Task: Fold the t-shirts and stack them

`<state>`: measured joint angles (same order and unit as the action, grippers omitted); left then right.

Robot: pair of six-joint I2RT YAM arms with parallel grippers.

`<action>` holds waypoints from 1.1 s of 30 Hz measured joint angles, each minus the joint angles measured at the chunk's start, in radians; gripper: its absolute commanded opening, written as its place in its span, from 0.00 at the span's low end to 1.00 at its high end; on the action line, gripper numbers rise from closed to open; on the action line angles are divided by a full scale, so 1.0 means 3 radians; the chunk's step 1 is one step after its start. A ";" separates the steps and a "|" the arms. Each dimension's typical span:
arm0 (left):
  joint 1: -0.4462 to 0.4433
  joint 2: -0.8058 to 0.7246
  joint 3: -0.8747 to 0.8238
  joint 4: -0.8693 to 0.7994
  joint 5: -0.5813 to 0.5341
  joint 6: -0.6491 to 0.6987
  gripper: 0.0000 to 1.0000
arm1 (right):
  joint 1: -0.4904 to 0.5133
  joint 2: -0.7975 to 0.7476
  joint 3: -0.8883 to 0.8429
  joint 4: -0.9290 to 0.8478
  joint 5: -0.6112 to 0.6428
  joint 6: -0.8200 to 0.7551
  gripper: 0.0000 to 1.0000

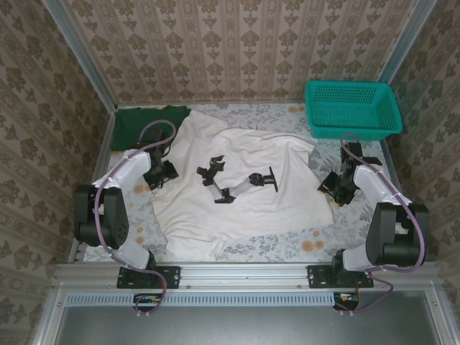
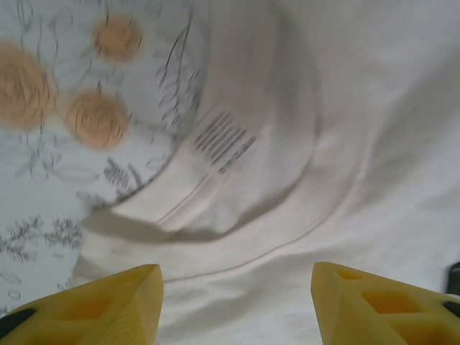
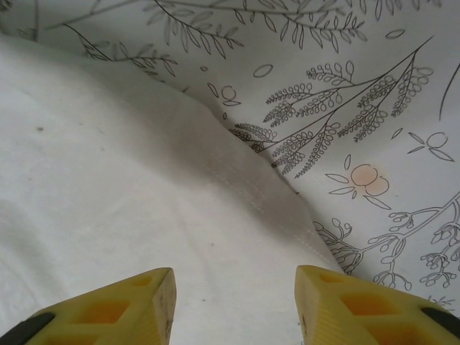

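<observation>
Sprawling across the middle of the table, the off-white t-shirt [image 1: 244, 208] lies rumpled and unfolded on the flowered tablecloth [image 1: 287, 248], with its near edge bunched up and its far edge running toward the back wall. Its far left part overlaps the dark green t-shirt [image 1: 140, 122], which sits flat in the far left corner, mostly uncovered.

At the left edge of the pale shirt, the left gripper [image 1: 159, 172] hangs low over the cloth. In the left wrist view its yellow fingers [image 2: 108, 305] stand spread wide with nothing between them. Just beyond them curves the shirt's neck band [image 2: 215, 215] with a small dark striped tag mark [image 2: 224, 141]. Bare tablecloth with orange blooms shows to the far left of that.

The right gripper [image 1: 336, 188] sits at the shirt's right edge, near its near right corner. In the right wrist view its fingers [image 3: 108, 309] are likewise spread apart and hold nothing. White fabric lies beneath and ahead of them, and the stitched hem [image 3: 244, 180] runs diagonally, with leaf-printed tablecloth to the right of it.

Beyond the right arm, in the far right corner, stands a teal mesh basket [image 1: 356, 123], right next to the pale shirt's far right corner.
</observation>
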<state>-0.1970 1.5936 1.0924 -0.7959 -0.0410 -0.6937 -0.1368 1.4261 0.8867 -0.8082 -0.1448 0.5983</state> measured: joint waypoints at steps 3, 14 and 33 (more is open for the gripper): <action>0.0006 0.0001 -0.0197 0.0015 0.0014 -0.0099 0.60 | 0.0000 0.0003 -0.0102 -0.0004 -0.0057 0.0032 0.48; 0.0095 0.0473 -0.0136 -0.0064 -0.0280 -0.0158 0.58 | 0.0328 0.0248 -0.0275 -0.0009 -0.0167 0.0187 0.44; 0.0468 0.0504 0.0312 -0.0149 -0.0465 0.0319 0.62 | 0.0974 0.0055 -0.0507 0.0420 -0.0585 0.0833 0.48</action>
<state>-0.0566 1.7447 1.1858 -0.8406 -0.1806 -0.5980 0.1555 1.4425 0.7345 -0.6823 -0.3202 0.8482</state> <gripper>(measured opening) 0.594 0.488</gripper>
